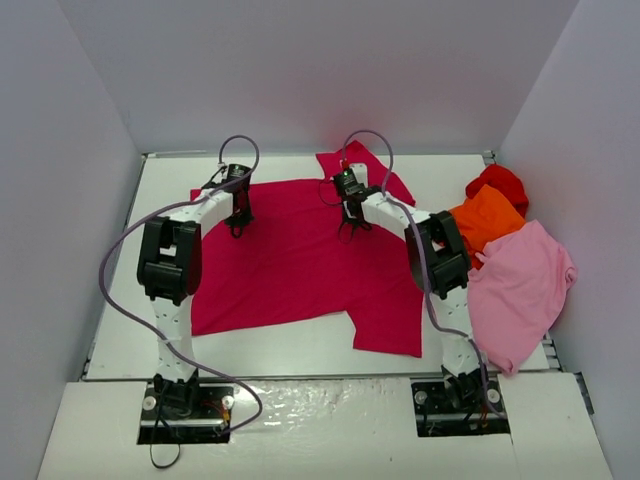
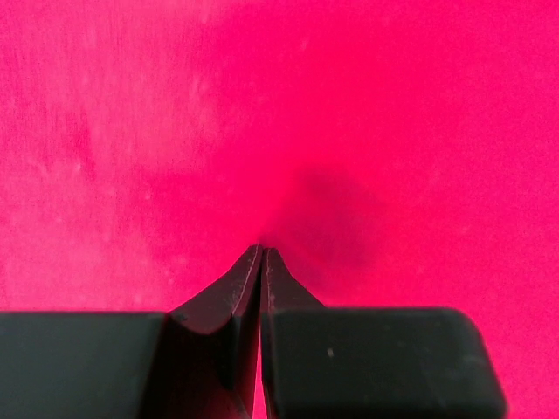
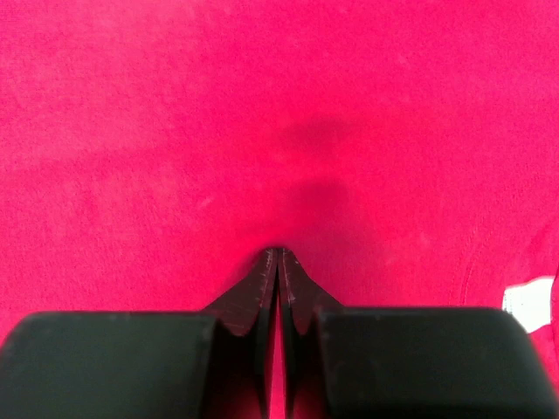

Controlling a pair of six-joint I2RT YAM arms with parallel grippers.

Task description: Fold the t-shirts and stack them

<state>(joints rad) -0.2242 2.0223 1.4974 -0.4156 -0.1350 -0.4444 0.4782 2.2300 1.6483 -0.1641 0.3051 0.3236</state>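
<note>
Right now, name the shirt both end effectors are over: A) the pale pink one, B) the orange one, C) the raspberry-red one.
C: the raspberry-red shirt lies spread under the left end effector and right end effector; the orange shirt and pale pink shirt sit bunched at the right edge.

Bare near table strip passable; shirt heap crowds right edge; walls enclose three sides.
</note>
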